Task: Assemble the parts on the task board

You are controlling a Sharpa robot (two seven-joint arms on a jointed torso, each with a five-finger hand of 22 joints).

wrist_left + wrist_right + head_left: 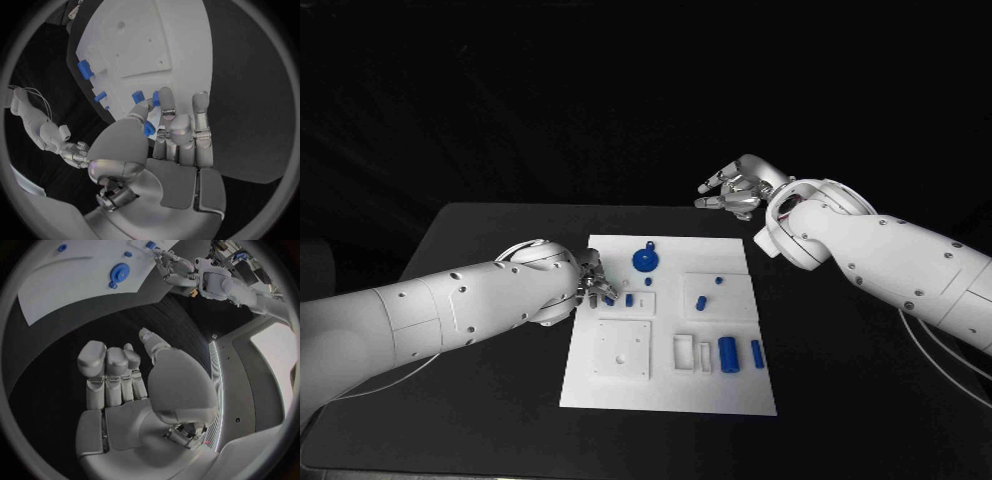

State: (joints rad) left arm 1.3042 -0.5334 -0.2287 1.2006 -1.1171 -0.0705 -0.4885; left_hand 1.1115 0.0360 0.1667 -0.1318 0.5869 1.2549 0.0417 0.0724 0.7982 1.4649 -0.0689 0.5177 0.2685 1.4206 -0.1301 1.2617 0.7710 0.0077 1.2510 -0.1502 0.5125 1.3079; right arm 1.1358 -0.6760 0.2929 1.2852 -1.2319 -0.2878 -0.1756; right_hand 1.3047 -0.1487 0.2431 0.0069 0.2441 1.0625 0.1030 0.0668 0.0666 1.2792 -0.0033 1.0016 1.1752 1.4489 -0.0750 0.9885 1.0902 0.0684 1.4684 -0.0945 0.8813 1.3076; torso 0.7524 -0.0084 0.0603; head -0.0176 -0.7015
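The white task board [668, 385] lies in the middle of the black table. My left hand [596, 285] reaches over the board's left edge, with thumb and a finger [165, 100] pinching a small blue part [154, 100]. Another short blue part [629, 299] stands just beside those fingertips. A round blue knob [646, 260] sits near the board's far edge and also appears in the right wrist view [119, 273]. My right hand [737, 188] is raised beyond the board's far right corner, with its fingers [106, 365] apart and nothing in them.
More blue parts lie on the board's right half: two small ones [718, 281] [702, 300], a cylinder [728, 350] and a bar [757, 352]. A raised white square block [623, 350] sits on the board's near left. Bare black table [488, 240] surrounds the board.
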